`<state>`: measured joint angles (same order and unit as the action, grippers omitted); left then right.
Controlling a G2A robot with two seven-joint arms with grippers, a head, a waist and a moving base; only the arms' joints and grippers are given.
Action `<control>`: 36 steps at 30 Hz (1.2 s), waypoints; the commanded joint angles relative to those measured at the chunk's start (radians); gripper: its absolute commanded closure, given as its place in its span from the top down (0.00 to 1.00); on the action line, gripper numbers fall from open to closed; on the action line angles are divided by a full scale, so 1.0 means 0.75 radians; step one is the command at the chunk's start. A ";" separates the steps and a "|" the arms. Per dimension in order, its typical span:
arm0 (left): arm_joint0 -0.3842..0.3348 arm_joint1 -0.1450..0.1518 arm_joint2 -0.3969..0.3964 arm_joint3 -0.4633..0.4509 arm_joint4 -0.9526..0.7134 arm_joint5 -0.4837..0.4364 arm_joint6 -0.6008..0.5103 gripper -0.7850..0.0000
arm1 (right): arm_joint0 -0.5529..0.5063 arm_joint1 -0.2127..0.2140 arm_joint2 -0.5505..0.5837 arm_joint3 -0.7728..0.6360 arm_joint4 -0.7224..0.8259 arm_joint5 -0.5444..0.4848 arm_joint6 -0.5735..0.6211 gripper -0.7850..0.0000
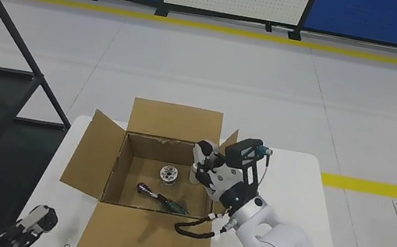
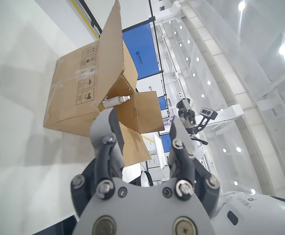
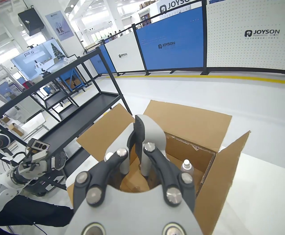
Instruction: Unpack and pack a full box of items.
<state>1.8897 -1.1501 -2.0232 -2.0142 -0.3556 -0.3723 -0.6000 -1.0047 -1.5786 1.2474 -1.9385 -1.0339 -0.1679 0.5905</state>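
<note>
Currently the left gripper [image 2: 142, 125] is hanging wide and empty off the left corner of the surface [image 1: 293, 171], seemingly keeping clear. The open box [image 1: 175, 122] is sitting mid-surface, a bottle [image 3: 186, 165] standing against its right wall, where the right gripper [image 3: 136, 126] is hovering, pinched closed on nothing, probably lining up a pick.

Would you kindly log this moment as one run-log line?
left gripper: open, apart from box | right gripper: shut, above box opening | box: open, holds bottle, tool, round part
</note>
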 commanded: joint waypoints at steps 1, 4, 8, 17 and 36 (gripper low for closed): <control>0.000 0.000 0.000 0.000 -0.001 0.000 0.000 1.00 | 0.000 0.000 -0.001 0.000 -0.004 -0.001 -0.001 1.00; 0.000 0.000 0.000 0.000 -0.001 0.000 0.000 1.00 | 0.000 0.000 -0.001 0.000 -0.004 -0.001 -0.001 1.00; 0.000 0.000 0.000 0.000 -0.001 0.000 0.000 1.00 | 0.000 0.000 -0.001 0.000 -0.004 -0.001 -0.001 1.00; -0.048 0.001 -0.001 -0.022 0.016 0.007 0.024 1.00 | 0.035 -0.006 0.070 -0.009 0.201 0.212 -0.030 1.00; -0.217 0.034 -0.148 0.048 0.170 0.166 -0.039 1.00 | 0.139 0.021 0.377 0.089 0.489 0.639 0.294 1.00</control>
<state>1.7271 -1.1242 -2.1345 -1.9781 -0.2259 -0.2473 -0.6294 -0.9007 -1.5629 1.5303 -1.8717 -0.6669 0.3115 0.8113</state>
